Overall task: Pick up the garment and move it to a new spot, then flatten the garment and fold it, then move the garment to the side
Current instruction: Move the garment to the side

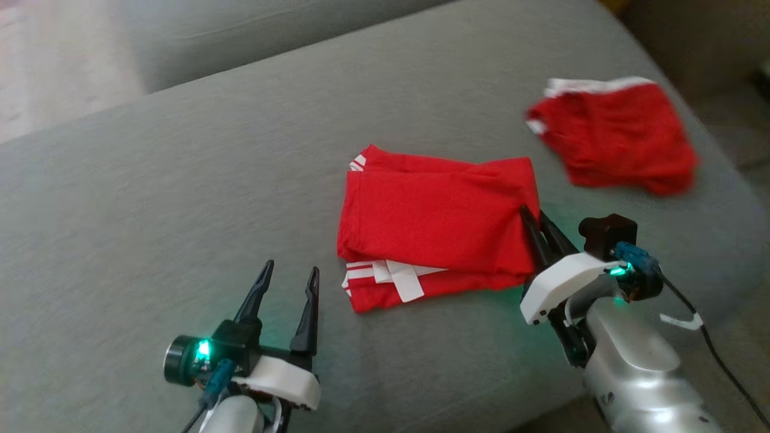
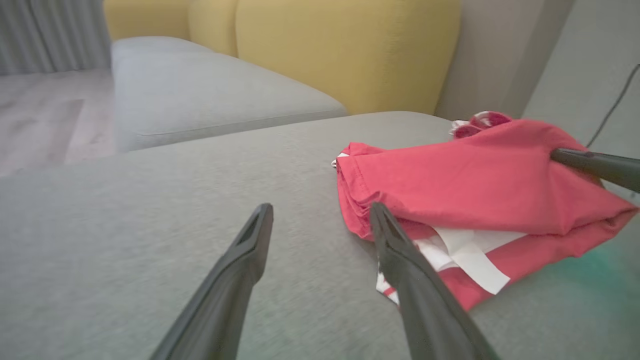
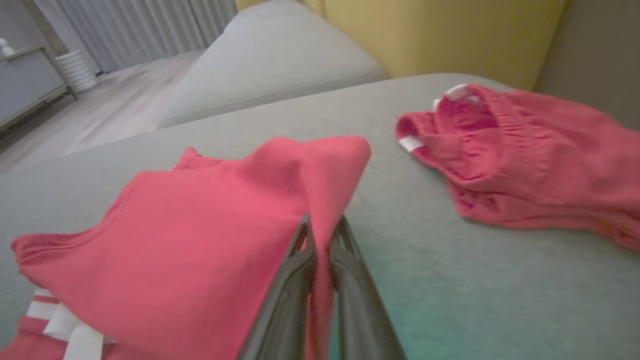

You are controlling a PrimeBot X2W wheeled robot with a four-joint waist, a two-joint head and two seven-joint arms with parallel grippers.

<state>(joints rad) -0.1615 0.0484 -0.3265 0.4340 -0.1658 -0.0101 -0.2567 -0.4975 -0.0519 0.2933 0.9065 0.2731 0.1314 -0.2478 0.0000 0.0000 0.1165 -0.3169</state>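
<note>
A grey upholstered cushion [image 1: 180, 198] carries a folded red garment [image 1: 433, 222] near its middle. A crumpled red garment [image 1: 613, 144] lies apart from it, toward the far right edge.

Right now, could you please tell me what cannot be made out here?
Head view: the top fold of the folded garment hides its lower layers.
Right wrist view: cloth wraps the tips of the right gripper; the number of layers pinched is hidden.
Right wrist view: the second red garment is cut off by the right edge.
Left wrist view: a finger of the left gripper covers the folded garment's near corner.
</note>
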